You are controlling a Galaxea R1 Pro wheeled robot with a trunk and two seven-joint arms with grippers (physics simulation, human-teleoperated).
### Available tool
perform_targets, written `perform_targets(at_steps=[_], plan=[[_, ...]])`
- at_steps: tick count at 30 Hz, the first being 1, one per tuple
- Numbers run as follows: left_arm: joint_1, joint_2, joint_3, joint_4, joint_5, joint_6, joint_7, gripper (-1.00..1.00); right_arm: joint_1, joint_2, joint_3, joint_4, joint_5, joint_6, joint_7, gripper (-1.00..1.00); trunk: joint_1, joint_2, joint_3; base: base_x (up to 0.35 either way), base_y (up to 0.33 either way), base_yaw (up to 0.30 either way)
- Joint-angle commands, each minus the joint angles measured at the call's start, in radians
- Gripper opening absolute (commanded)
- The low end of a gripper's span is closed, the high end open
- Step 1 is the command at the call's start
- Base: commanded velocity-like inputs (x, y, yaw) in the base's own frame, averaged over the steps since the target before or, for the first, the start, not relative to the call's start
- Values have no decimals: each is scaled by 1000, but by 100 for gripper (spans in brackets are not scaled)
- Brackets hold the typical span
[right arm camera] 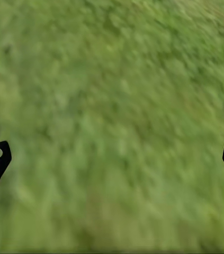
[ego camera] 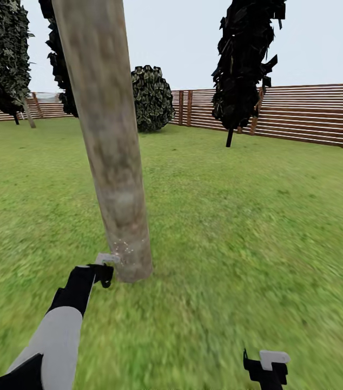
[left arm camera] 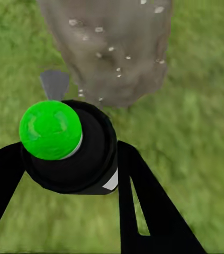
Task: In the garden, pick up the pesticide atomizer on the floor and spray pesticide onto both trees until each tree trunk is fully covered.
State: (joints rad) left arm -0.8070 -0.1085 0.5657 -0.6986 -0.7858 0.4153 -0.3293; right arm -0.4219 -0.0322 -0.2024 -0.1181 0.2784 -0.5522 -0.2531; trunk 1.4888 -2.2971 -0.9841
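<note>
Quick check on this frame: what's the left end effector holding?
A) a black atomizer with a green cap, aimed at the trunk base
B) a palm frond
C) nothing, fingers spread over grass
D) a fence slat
A: in the left wrist view the left end effector has its fingers closed around the black atomizer with a green cap, and droplets speckle the tree trunk ahead.

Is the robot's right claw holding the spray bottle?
No, the right claw is open over bare grass; the left claw holds the green-topped bottle.
</note>
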Motion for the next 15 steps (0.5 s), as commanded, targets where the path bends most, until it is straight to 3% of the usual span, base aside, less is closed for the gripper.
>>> perform_targets(at_steps=[1,2,3,4,6,8,10,13,15], plan=[[-1,12,1,-19,6,13,-16,-100,0,0,0,0,0,0,0,100,0,0,0,-4,0,0],[-1,22,1,-33,5,19,-38,-100,0,0,0,0,0,0,0,100,0,0,0,-3,0,0],[4,32,-4,-57,4,29,-100,-100,0,0,0,0,0,0,0,100,0,0,0,0,0,0],[5,30,-5,-60,3,30,-111,-100,0,0,0,0,0,0,0,100,0,0,0,0,0,0],[4,10,-8,-63,3,32,-126,-100,0,0,0,0,0,0,0,100,0,0,0,0,0,0],[-4,-35,-10,-62,4,33,-130,-100,0,0,0,0,0,0,0,100,0,0,0,0,0,0],[-7,-50,-35,-62,5,47,-132,-100,0,0,0,0,0,0,0,100,0,0,0,0,0,0],[-7,-44,-79,-89,6,94,-135,-100,0,1,0,0,0,0,0,100,0,0,0,0,0,0],[-6,-33,-82,-162,5,109,-135,-100,0,1,0,0,0,0,0,100,0,0,0,-70,0,0]])
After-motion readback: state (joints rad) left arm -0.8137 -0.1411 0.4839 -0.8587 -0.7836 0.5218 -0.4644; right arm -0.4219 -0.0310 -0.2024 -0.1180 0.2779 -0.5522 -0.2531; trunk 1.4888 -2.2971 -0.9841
